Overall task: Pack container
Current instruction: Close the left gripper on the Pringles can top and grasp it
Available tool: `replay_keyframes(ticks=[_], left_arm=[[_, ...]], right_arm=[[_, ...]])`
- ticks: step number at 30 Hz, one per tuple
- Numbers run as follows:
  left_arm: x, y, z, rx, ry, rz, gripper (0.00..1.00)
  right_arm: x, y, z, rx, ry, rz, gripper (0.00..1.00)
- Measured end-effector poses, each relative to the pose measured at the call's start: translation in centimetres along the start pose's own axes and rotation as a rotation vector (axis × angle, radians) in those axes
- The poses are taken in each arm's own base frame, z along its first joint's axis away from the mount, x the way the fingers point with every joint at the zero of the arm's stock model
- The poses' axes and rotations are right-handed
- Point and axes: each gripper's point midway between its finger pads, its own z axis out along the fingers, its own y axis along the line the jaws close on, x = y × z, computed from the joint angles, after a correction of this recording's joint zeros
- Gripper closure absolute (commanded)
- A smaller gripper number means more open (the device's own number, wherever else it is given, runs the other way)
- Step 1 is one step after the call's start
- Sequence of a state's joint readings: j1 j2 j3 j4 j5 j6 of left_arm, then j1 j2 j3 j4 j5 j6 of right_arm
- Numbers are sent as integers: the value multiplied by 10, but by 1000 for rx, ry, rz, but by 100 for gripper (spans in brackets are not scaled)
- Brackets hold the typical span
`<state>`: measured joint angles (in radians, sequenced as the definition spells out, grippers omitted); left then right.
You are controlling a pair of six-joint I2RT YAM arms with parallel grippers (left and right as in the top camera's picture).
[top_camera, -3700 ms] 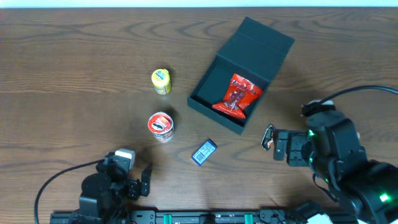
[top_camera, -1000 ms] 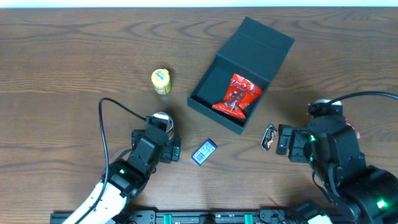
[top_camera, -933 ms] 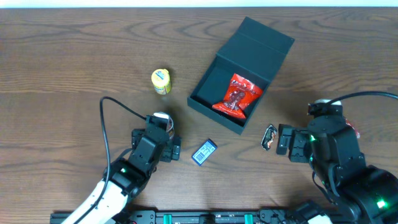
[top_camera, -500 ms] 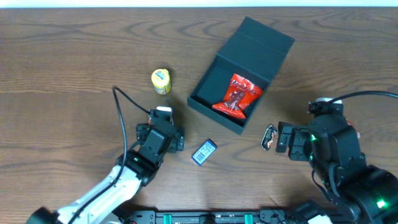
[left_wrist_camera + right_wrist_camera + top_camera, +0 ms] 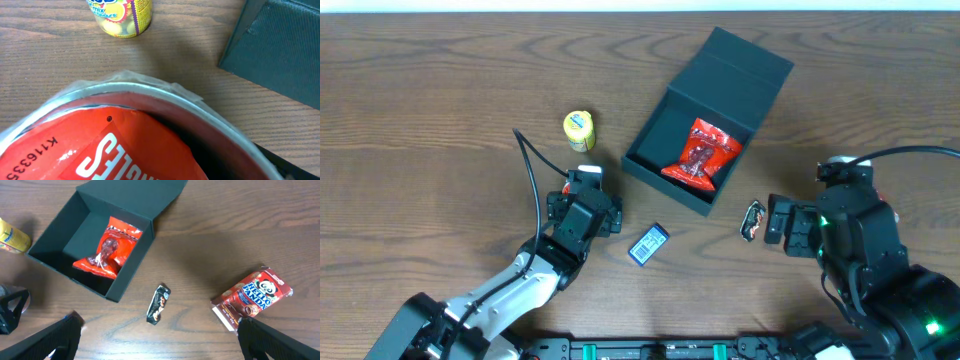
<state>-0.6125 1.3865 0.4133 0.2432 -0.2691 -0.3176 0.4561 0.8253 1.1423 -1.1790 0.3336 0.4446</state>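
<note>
The container (image 5: 665, 118) lies open at the back right of centre, its lid (image 5: 750, 58) folded back, and a red snack bag (image 5: 701, 152) lies inside it. My left gripper (image 5: 583, 203) is open and sits low over a red chips can (image 5: 110, 145), which fills the left wrist view and is hidden under the gripper in the overhead view. My right gripper (image 5: 160, 335) hovers open with nothing between its fingers, above a small dark candy bar (image 5: 158, 304) that lies on the table.
A yellow can (image 5: 579, 130) stands just beyond the left gripper. A blue packet (image 5: 648, 244) lies to the right of the left gripper. A Hello Panda box (image 5: 252, 297) lies right of the candy bar, mostly hidden by the right arm in the overhead view.
The left arm has reached away from the front edge toward the red can and now covers it. The right arm has shifted slightly and the other objects have not moved.
</note>
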Motion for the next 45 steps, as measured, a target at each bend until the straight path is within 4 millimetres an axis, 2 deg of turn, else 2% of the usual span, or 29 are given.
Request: replay_keyframes(ticks=[3,4,5,6,18,25,28,45], left_arm=[[0,0,0,0,0,0,1],[0,0,0,-1,0,0,6],[0,0,0,-1,-1,-2,15],[0,1,0,-3,-2,-5,17],[0,1,0,-5,-1,0,16],[0,1,0,-8,-2,0,25],[0,1,0,-9,-2,-1,33],[-1,2,0,-10,-4,0,34]], right_arm=[[0,0,0,0,0,0,1],[0,0,0,0,0,0,1],[0,0,0,0,0,0,1],[0,0,0,0,0,0,1],[0,0,0,0,0,0,1],[0,0,0,0,0,0,1],[0,0,0,0,0,0,1],[0,0,0,0,0,0,1]])
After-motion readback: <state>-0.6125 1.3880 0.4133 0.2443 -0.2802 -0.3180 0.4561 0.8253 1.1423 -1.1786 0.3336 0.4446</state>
